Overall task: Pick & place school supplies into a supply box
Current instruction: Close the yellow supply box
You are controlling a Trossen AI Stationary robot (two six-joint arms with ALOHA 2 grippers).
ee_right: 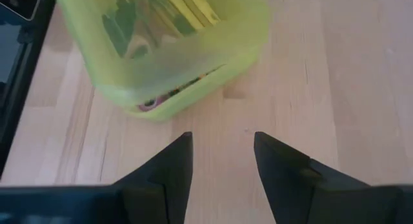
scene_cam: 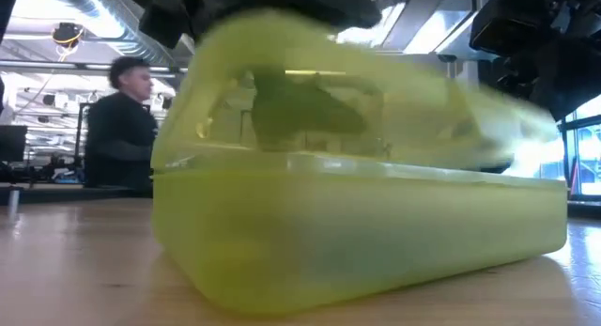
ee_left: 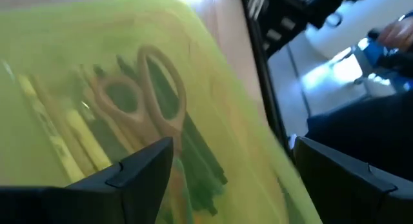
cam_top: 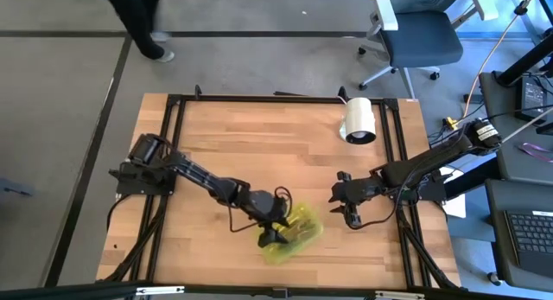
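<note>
— On the table's near edge, what is around the supply box [cam_top: 292, 233]?

— Bare wood mostly. The white roll [cam_top: 359, 120] lies far off by the back right frame rail, well apart from it. Beyond the table stand an office chair [cam_top: 421, 34] and, at the back left, a person's legs [cam_top: 138, 19].

— Does anything block the box?

— The left gripper [cam_top: 275, 224] hangs right over it, fingers spread wide across the lid, so from above that arm covers part of the case. The right gripper [cam_top: 350, 209] waits just beside the box on the right, fingers partly apart with nothing between them.

— What do the other views add?

— The left wrist view looks through the translucent lid: scissors [ee_left: 145, 98] and yellow pencils [ee_left: 61, 130] lie inside. The right wrist view shows the box's end [ee_right: 174, 50] and bare table [ee_right: 303, 75] in front of its own fingers. The low view is almost filled by the box; behind it a person [scene_cam: 122, 119] on their feet shows.
</note>
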